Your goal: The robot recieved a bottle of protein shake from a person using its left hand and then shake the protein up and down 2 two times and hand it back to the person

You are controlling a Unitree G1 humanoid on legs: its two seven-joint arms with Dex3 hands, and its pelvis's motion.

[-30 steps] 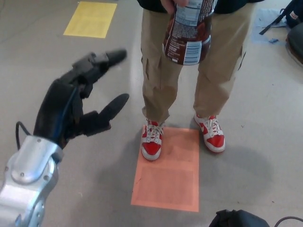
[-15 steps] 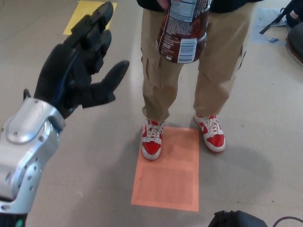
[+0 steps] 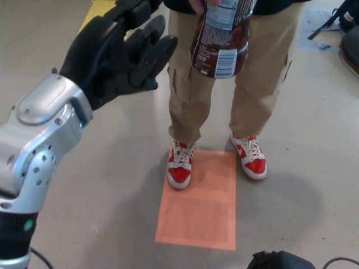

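A brown protein shake bottle [image 3: 220, 38] with a white label hangs at the top centre, held from above by a person's hand [image 3: 201, 4]. My left hand [image 3: 119, 50] is raised at the upper left, open, its black fingers [image 3: 158, 49] spread and pointing toward the bottle. A narrow gap separates the fingertips from the bottle's left side; they do not touch it. The silver forearm [image 3: 39, 134] runs down to the lower left. My right hand shows in part at the bottom edge, right of centre.
The person stands facing me in tan trousers [image 3: 190, 95] and red-and-white shoes [image 3: 180, 165], partly on an orange floor patch [image 3: 200, 204]. A yellow floor patch [image 3: 98, 10] lies behind my hand. Dark bags sit at the top right [image 3: 349, 33].
My left hand has risen and moved right, closing much of the gap to the bottle. The bottle has shifted only slightly in the person's grip.
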